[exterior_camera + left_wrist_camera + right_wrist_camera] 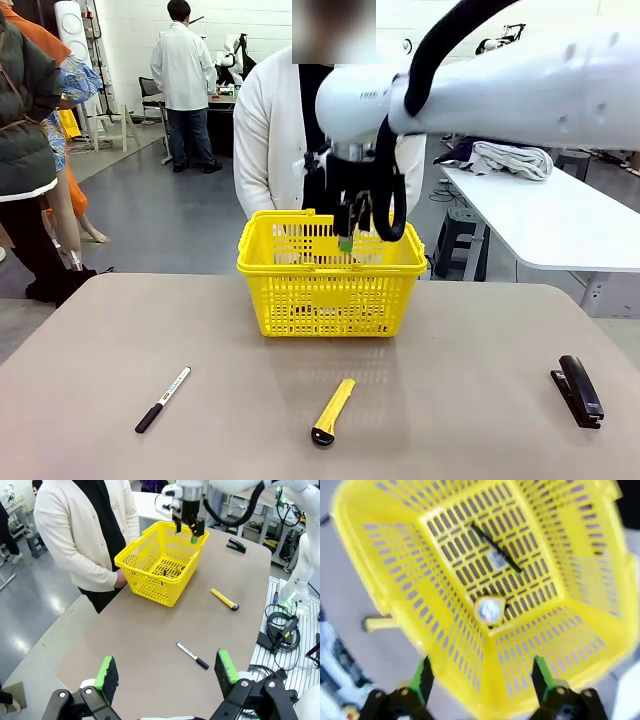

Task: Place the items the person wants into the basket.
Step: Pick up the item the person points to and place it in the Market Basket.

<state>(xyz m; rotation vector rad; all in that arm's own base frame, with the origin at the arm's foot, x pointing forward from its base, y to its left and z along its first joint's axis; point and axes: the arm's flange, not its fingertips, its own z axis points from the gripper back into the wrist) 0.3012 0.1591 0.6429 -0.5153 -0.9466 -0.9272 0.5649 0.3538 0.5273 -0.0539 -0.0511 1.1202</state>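
The right gripper (355,232) hangs directly above the opening of the basket (330,300), with its fingers pointing down into it. In the right wrist view its two green pads (423,680) stand wide apart and there is nothing between them, so this gripper (481,680) is fully spread and holds nothing.

Below it, on the floor of the basket (395,565), lie two things. The tape measure (489,610) is close to one corner. The pen (496,548) lies aslant near the middle of the floor, apart from the tape measure.

The left gripper (167,672) is well apart from the basket (150,582), above the table (145,645). Its fingers are also wide apart and it carries nothing.

The person (270,130) stands just behind the basket, at the far side. In the left wrist view one hand (120,580) is by the basket's far wall; I cannot tell if it touches.

The other things lie on the table (480,330) outside the basket:
- The stapler (580,390) is well apart from the basket, to its right and nearer to the robot.
- The utility knife (333,410) lies in front of the basket, on the robot's side.
- The marker (163,399) lies to the left of the basket and nearer to the robot.
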